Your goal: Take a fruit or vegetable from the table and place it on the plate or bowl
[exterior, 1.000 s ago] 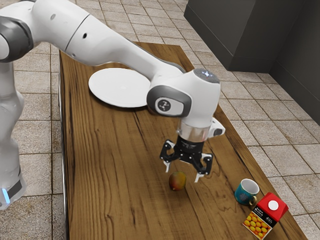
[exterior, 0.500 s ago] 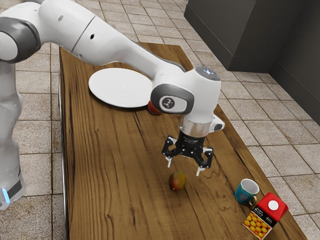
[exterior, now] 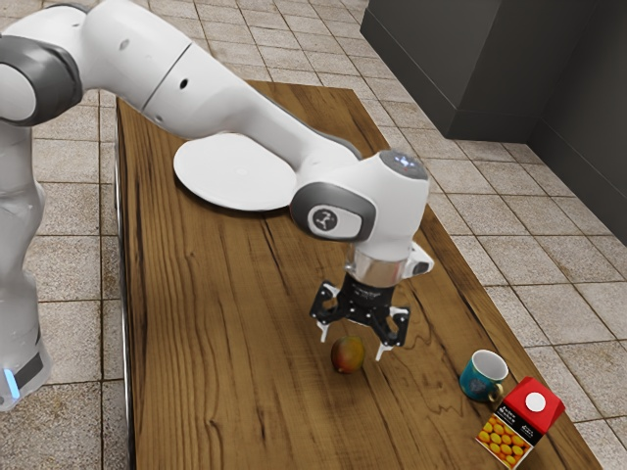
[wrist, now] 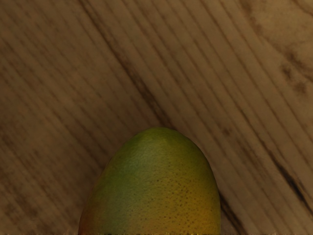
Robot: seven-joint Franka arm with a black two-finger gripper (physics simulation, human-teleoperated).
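Note:
A green, yellow and red mango (exterior: pixel 346 355) lies on the wooden table (exterior: pixel 216 294). My gripper (exterior: pixel 351 345) hangs open just above it, one finger on each side of its top and neither touching it. In the wrist view the mango (wrist: pixel 156 188) sits large right under my hand, green at its tip and orange lower down. The white plate (exterior: pixel 235 168) rests at the far end of the table, well away from the mango and partly behind my arm.
A teal mug (exterior: pixel 483 376) and a red and white juice carton (exterior: pixel 519 421) stand near the table's front corner on the exterior view's right. Dark cabinets (exterior: pixel 509 69) rise beyond the table. Tiled floor surrounds it.
My hand rose off the mango, then came back down and a little toward the exterior view's left, now over the mango. A red thing glimpsed by the plate is behind my arm again.

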